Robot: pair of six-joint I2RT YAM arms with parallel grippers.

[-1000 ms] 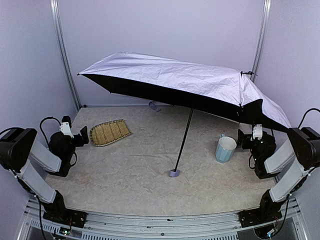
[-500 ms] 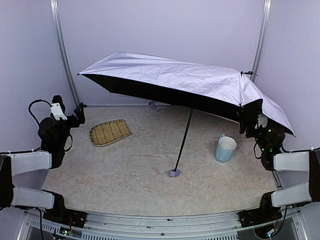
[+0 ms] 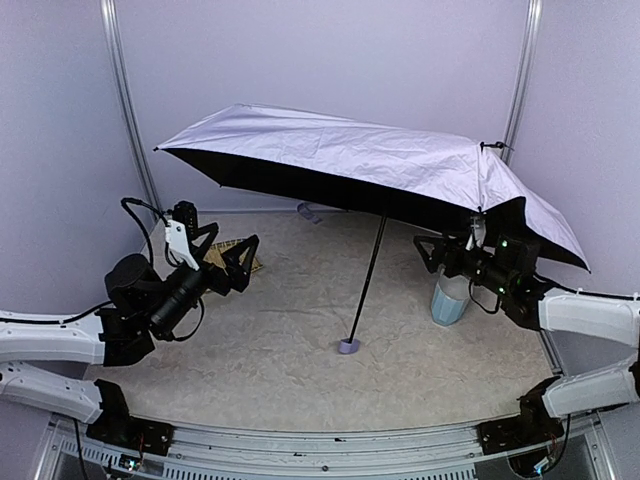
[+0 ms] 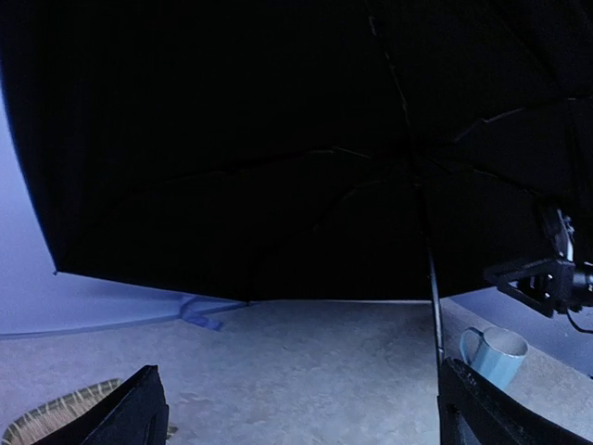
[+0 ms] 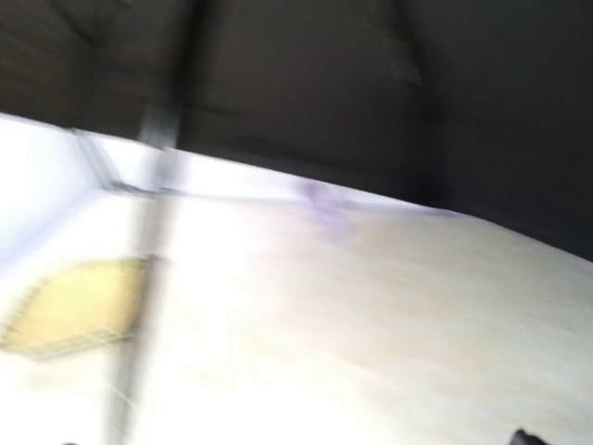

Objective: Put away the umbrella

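Note:
The umbrella (image 3: pixel 350 155) stands open on the table, its silver-lilac canopy tilted down to the right. Its thin black shaft (image 3: pixel 367 275) runs down to a small lilac handle (image 3: pixel 349 346) resting on the table. My left gripper (image 3: pixel 230 257) hovers left of the shaft, open and empty, pointing toward it. The left wrist view shows the black underside (image 4: pixel 278 139), the shaft (image 4: pixel 433 297) and both left fingers (image 4: pixel 139 413) spread wide. My right gripper (image 3: pixel 432 256) is under the canopy's right side, right of the shaft, open and empty. The right wrist view is blurred.
A light blue cup (image 3: pixel 448 300) stands just below my right gripper, also seen in the left wrist view as the cup (image 4: pixel 496 352). A woven straw tray (image 4: pixel 56 417) lies under my left gripper, largely hidden from above. The umbrella's lilac strap hangs from the canopy's edge.
Both arms swung in from the table's sides toward the umbrella shaft. The left gripper now hangs over the tray, the right one by the cup. The umbrella has not moved.

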